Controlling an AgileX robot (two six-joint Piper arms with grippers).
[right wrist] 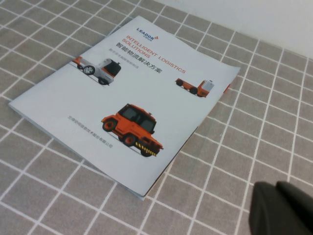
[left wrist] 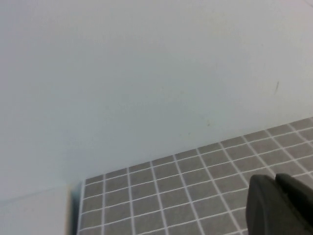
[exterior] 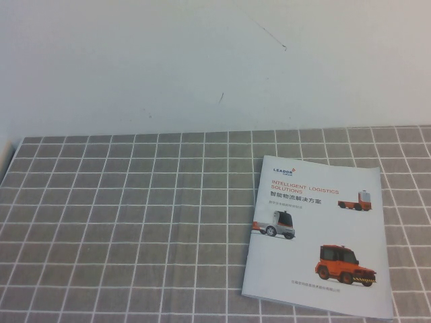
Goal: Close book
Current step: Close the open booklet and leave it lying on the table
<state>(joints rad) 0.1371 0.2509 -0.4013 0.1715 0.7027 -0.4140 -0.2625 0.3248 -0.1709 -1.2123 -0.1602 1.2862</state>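
The book [exterior: 316,235] lies closed and flat on the grey checked cloth [exterior: 135,222], right of centre, pale blue cover up with orange and white vehicles printed on it. The right wrist view shows the same book [right wrist: 132,98] lying flat, cover up. Neither arm appears in the high view. My right gripper [right wrist: 276,187] hangs above the cloth beside the book, not touching it, fingers pressed together and holding nothing. My left gripper [left wrist: 275,178] faces the cloth's left part, held back from the wall, fingers together and empty.
A pale wall [exterior: 215,60] rises behind the cloth. The cloth's left edge [left wrist: 80,205] meets a light table surface [left wrist: 34,215]. Nothing else lies on the cloth.
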